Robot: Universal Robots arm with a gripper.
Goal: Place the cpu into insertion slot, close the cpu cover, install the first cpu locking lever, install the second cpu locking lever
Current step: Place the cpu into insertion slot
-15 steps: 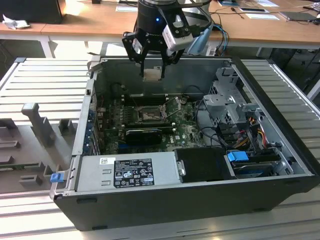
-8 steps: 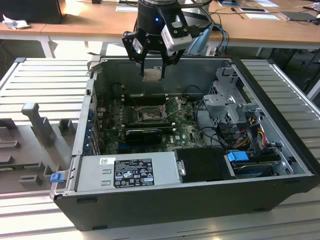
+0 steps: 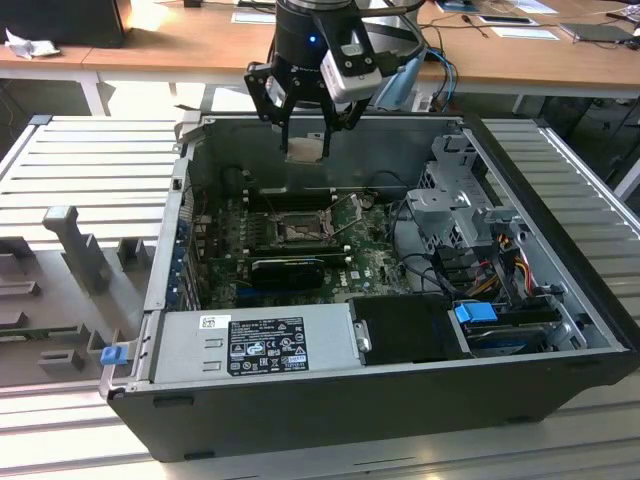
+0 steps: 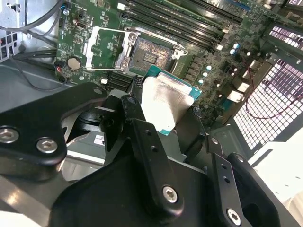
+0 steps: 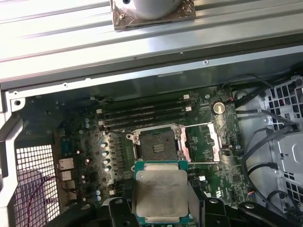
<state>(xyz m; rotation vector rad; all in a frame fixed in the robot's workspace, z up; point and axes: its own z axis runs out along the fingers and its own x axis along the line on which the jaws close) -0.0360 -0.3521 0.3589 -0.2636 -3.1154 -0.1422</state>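
Silver-beige metal showed on the top of the chip (image 3: 305, 150), which hung level between the two black fingers of the gripper (image 3: 306, 142), high over the open computer case (image 3: 350, 415). The gripper was wide open, holding the chip's opposite edges, and in the second wrist view a green rim (image 4: 176, 85) ran around the metal top. Down on the green circuit board (image 3: 372, 252) the socket (image 5: 156, 147) lay bare, its dark centre uncovered and well apart from the chip above it. The cover plate (image 5: 208, 142) was swung open just beside the socket, with the board showing through its square window, and a thin wire lever (image 5: 203, 125) stood unlatched along it. The case lay on its side on a ribbed grey tabletop (image 3: 90, 160), with a silver power supply box (image 3: 250, 345) at its near wall.
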